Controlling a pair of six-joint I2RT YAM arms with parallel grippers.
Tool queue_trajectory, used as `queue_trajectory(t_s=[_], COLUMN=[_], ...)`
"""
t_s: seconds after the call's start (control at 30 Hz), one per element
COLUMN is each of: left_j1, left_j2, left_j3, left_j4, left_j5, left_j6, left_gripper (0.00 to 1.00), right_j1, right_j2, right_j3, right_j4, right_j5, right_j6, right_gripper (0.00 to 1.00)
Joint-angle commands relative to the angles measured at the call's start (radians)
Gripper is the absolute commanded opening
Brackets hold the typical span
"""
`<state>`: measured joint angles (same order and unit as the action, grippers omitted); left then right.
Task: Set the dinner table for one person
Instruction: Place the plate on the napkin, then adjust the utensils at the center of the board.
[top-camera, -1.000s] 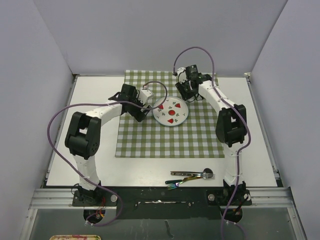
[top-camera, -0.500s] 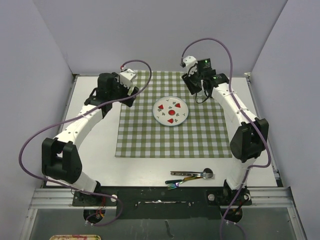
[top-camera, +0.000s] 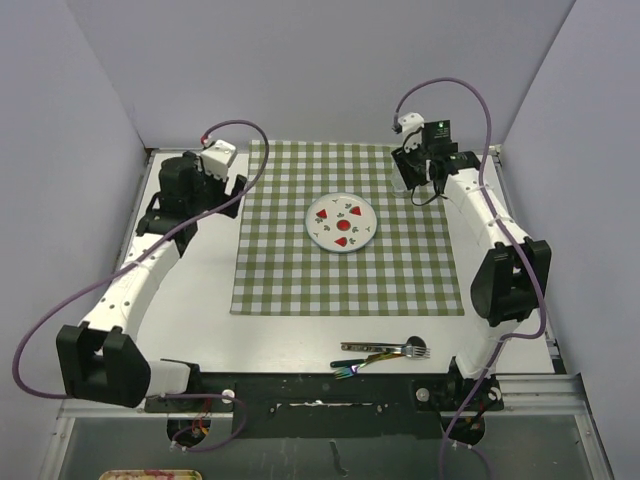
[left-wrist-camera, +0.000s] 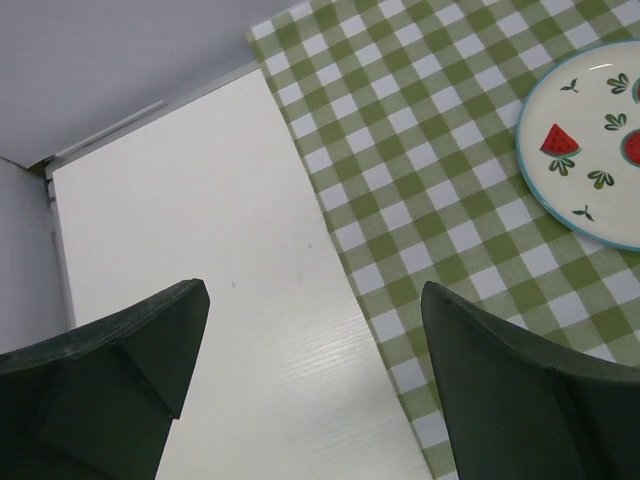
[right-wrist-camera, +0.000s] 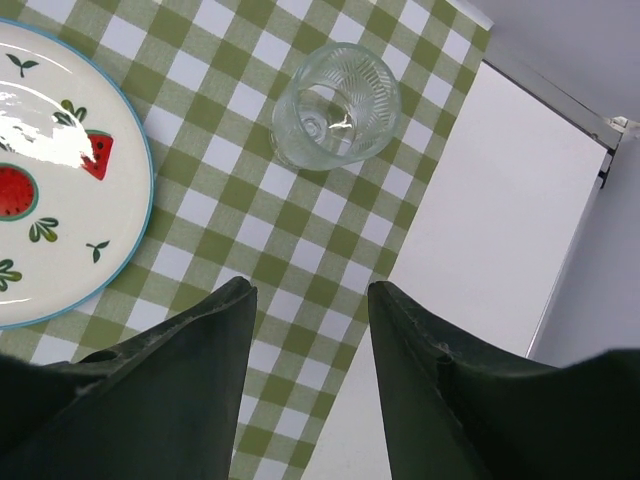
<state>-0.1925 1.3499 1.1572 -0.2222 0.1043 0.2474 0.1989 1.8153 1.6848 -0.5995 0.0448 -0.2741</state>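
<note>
Top view: white rectangular metal-railed counter (top-camera: 290, 340) underlies everything. Silver metal fork (top-camera: 400, 348) and iridescent utensil (top-camera: 358, 366) lie at its near edge, right of centre, long axes along that edge, nearer the right arm. Left end effector (top-camera: 225, 193) and right end effector (top-camera: 410, 178) sit near the far corners.
Left wrist: spread, empty, above the green-and-white checked cloth (left-wrist-camera: 450, 150) edge.
Right wrist: spread, empty, with the clear ribbed glass (right-wrist-camera: 335, 105) ahead.

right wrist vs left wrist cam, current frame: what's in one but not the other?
Right wrist only: a clear glass, upright on the checked cloth, apart from the plate.

Both: a wide bare stretch of the dinner table beside the cloth's edge, running up to one of its corners.

Both: the watermelon plate, cut off by the frame edge, the cloth, some white tabletop, and that arm's own claw, open and empty: left claw, right claw.
</note>
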Motion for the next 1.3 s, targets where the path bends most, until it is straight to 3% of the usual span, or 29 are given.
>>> queue_trajectory(t_s=[0.0,0.47,0.87,1.27], left_j1=[0.030,0.115,0.128,0.122], left_j2=[-0.121,-0.207,-0.160,-0.121], left_j3=[-0.052,-0.175,-0.186,-0.243], left_j4=[0.000,-0.005,0.045,0.140], left_j5=[-0.022,0.035,0.201,0.073], left_j6=[0.039,-0.004,-0.160,-0.250], left_gripper=[0.88,0.88,0.87,0.82], right_j1=[-0.013,-0.041,-0.043,-0.036], right_j2=[0.008,0.104,0.163,0.128], right_j3=[0.067,0.133,0.160,0.118], right_j4=[0.052,0.047,0.050,0.022], right_j5=[-0.007,-0.109,-0.137,-0.255], right_j6=[0.001,0.014,0.041,0.059], right_gripper=[0.50,0.49,0.48,0.46])
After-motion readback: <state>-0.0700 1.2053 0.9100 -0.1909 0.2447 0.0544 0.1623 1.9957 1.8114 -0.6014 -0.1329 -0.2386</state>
